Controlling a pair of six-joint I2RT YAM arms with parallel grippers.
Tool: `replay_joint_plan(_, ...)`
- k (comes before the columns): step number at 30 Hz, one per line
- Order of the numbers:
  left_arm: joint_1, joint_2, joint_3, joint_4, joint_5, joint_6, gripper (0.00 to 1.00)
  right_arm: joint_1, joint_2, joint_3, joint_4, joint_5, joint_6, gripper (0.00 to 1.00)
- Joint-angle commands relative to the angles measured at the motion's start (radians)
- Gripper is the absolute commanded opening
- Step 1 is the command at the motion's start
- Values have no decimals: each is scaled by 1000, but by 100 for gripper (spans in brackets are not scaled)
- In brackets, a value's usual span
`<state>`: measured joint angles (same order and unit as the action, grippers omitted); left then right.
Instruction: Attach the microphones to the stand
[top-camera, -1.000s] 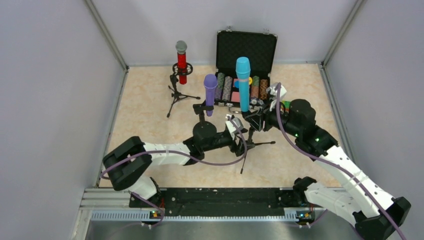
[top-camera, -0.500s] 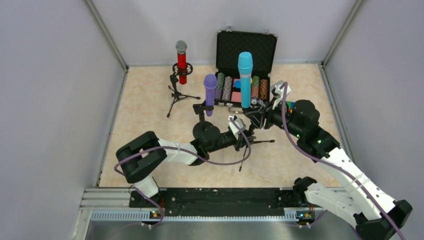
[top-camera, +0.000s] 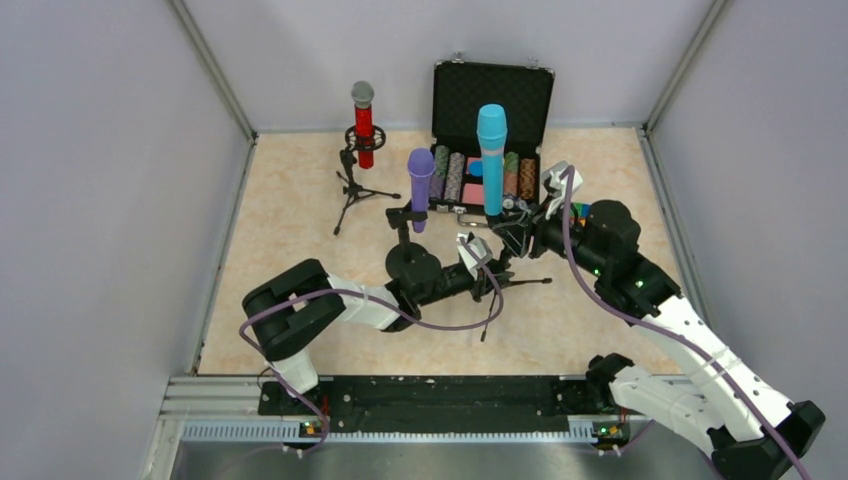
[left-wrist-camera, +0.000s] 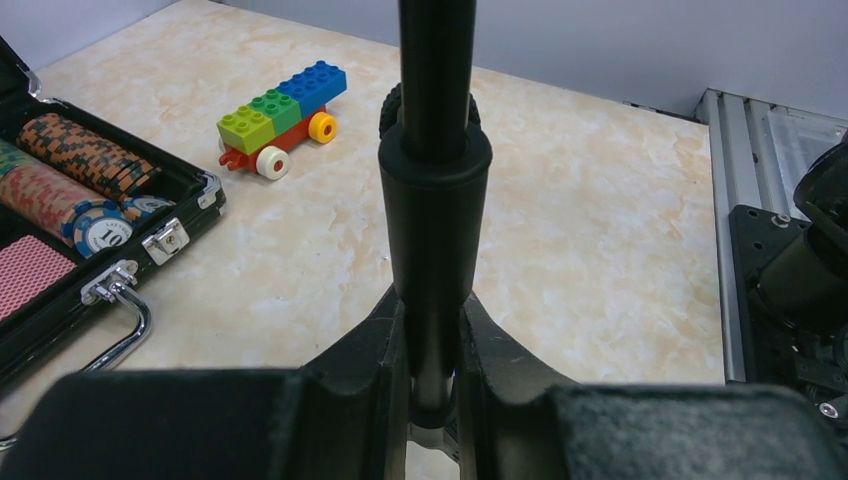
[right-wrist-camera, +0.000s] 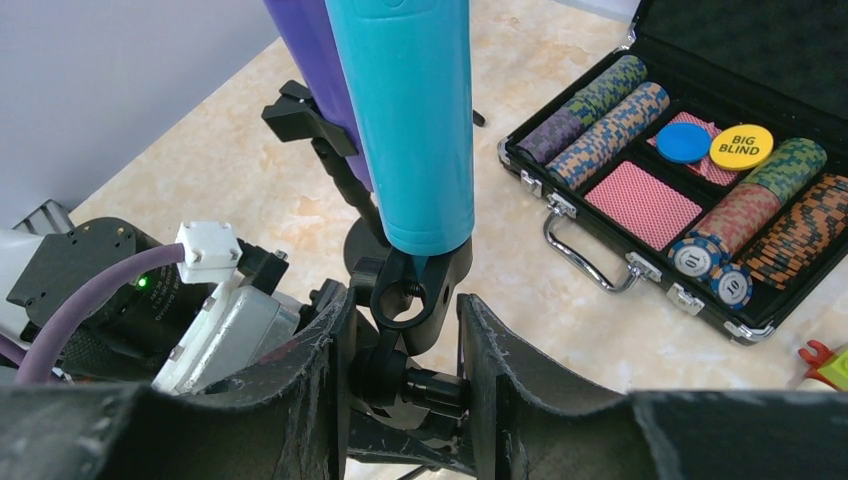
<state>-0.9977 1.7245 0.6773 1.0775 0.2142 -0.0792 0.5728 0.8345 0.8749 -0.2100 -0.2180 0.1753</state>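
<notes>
Tabletop (top-camera: 300, 220): left end effector (left-wrist-camera: 432, 335) tight on stand pole (left-wrist-camera: 436, 180), right one (right-wrist-camera: 407, 312) pinching clip (right-wrist-camera: 418, 285) under turquoise microphone (right-wrist-camera: 405, 120)

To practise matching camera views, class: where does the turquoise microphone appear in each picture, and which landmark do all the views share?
Top external: the turquoise microphone stands upright just right of centre, in front of the open case.
Left wrist: not in it.
Right wrist: top centre, only its lower body showing.
Shared landmark: the poker chip case.
</notes>
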Motion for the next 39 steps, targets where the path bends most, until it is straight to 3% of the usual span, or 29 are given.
replay_joint_plan(1, 4, 36, -8, 32, -36, -6, 0, -6, -45, 79, 157, -4, -7, 0)
replay_joint_plan(38, 4, 162, -82, 65, -49, 21, 0, -7, -48, 133, 253, -6, -15, 0)
replay_joint_plan(39, 4, 157, -82, 61, -49, 23, 3, -6, -48, 129, 253, -6, -16, 0)
